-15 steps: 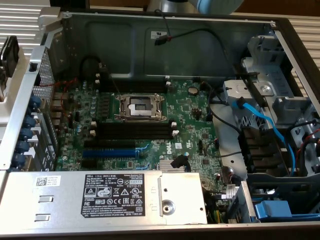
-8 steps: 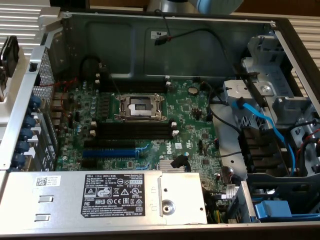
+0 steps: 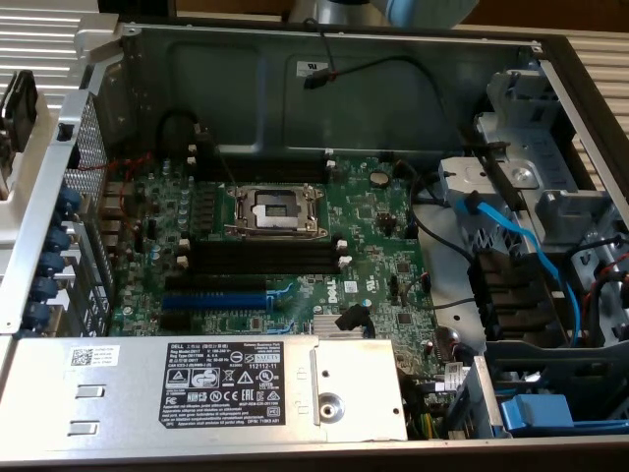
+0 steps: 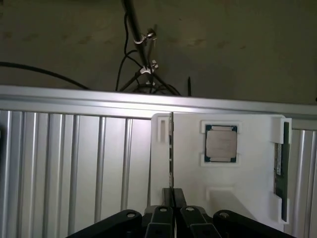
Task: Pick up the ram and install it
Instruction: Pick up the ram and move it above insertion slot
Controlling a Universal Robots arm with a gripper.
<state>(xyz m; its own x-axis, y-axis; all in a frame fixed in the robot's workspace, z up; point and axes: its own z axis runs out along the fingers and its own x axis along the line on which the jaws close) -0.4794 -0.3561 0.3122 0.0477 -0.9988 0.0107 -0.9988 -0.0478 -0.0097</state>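
The ram is seen edge-on in the wrist view, held above the white holder tray, away from the computer case. Its lower end is pinched between the closed fingers of the gripper. At three o'clock from it a processor chip sits in its pocket, and further out a second green stick stands at the tray's edge. The pick-up step is judged in hand. In the exterior view the black memory slots are empty; carrying the ram over to them is called for.

Gripper clamps edge-on ram over white tray.
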